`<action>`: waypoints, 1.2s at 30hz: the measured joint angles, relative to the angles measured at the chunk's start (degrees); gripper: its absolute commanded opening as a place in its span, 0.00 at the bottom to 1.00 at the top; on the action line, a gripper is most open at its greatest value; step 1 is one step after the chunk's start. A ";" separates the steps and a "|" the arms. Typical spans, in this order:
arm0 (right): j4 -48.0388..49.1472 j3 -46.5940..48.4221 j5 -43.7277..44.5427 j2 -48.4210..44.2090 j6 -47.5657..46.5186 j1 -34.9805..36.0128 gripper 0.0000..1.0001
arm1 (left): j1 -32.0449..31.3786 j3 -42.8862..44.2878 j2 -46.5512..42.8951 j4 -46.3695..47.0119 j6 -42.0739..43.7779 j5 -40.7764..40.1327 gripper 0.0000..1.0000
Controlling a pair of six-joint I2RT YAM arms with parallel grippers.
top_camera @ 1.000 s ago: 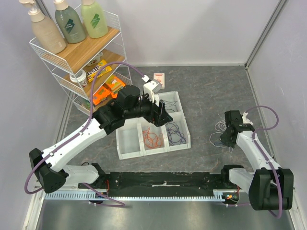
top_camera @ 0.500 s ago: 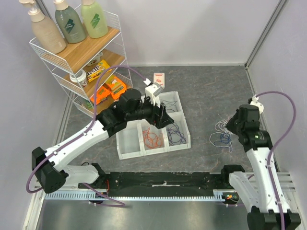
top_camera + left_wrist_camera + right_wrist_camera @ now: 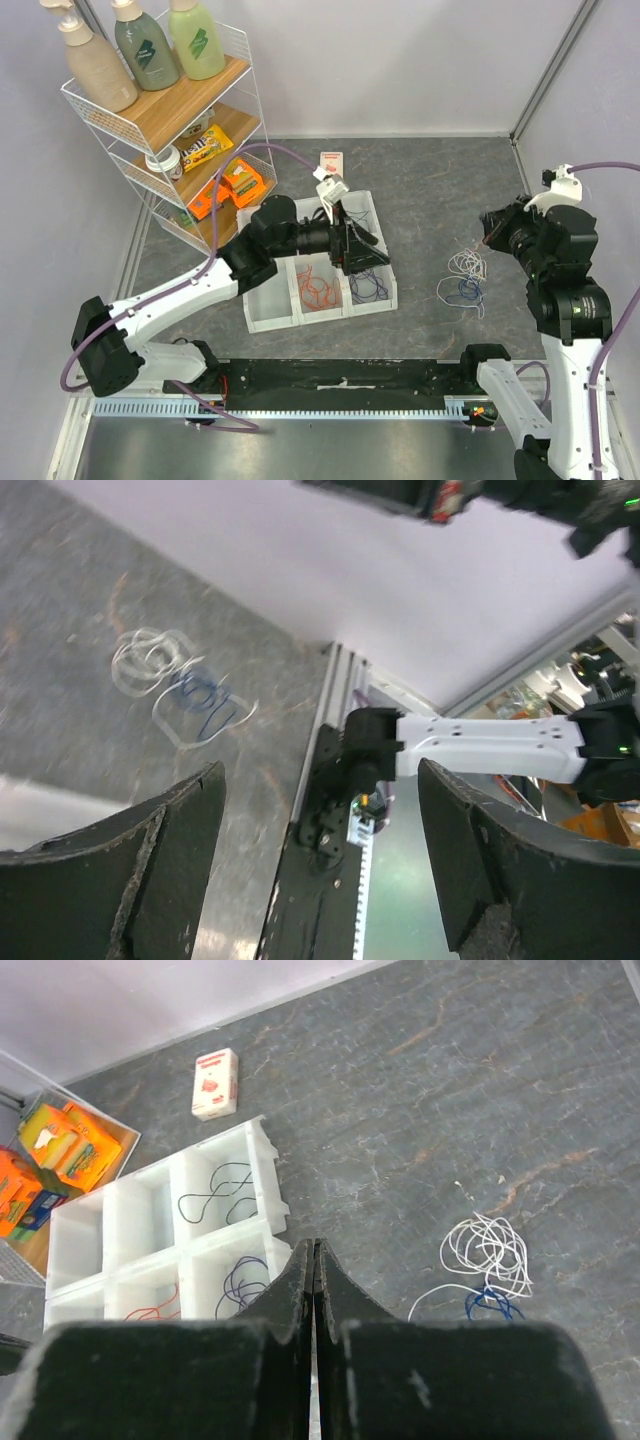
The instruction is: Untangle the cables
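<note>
A loose bunch of white cable [image 3: 466,264] and blue cable [image 3: 464,292] lies on the grey floor, right of the white tray [image 3: 268,312]. It also shows in the left wrist view [image 3: 170,675] and in the right wrist view as white cable [image 3: 487,1250] and blue cable [image 3: 492,1303]. The tray holds an orange-red cable [image 3: 318,286], a blue-purple cable [image 3: 368,280] and a black cable [image 3: 215,1195], each in its own compartment. My left gripper [image 3: 362,246] is open and empty above the tray's right side. My right gripper [image 3: 489,234] is shut, raised above and apart from the bunch.
A wire shelf rack [image 3: 170,120] with bottles and snack packs stands at the back left. A small white box [image 3: 331,163] lies behind the tray. Walls close the back and both sides. A black rail [image 3: 340,385] runs along the near edge.
My right arm has lifted up and back from the white and blue bunch, which stays on the floor. My left gripper has swung right across the tray.
</note>
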 measured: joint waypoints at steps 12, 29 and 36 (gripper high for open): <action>0.59 -6.69 -9.22 -1.75 -2.45 0.00 0.00 | -15.65 5.70 13.66 16.74 11.41 -11.06 0.75; 0.50 -22.80 4.24 6.47 8.52 -0.11 0.62 | -17.05 -5.44 12.41 20.92 10.64 -20.44 0.81; 6.16 -31.87 1.03 17.75 10.88 1.70 0.54 | -17.05 -12.46 0.61 17.16 8.90 -21.31 0.81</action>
